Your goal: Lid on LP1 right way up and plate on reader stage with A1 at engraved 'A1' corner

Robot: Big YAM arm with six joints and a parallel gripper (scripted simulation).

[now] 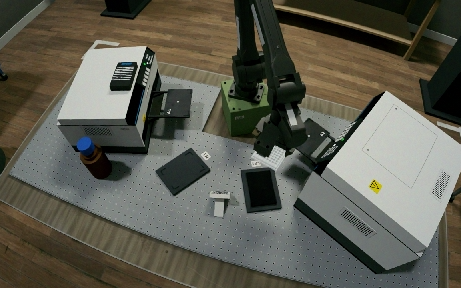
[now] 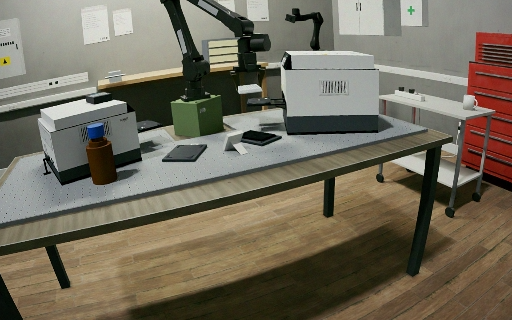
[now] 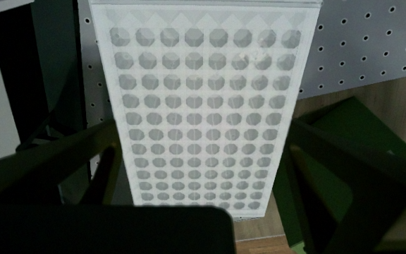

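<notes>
Bottle [image 1: 96,164] [image 2: 101,162]: upright beside the dispenser [image 1: 101,89] [image 2: 90,137].
N1 [image 1: 182,171] [image 2: 184,152]: flat on the deck.
Gripper [image 1: 273,148] [image 2: 248,82] [image 3: 202,127]: clasping the white plate [image 1: 277,158] [image 2: 249,89] [image 3: 203,109] by its sides, aloft.
Reader's stage [image 1: 309,137] [image 2: 258,102]: extended, near the plate.

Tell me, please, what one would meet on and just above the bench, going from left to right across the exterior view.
Amber bottle with a blue cap → flat dark plate holder by the N1 label → small white stand → large white instrument.
</notes>
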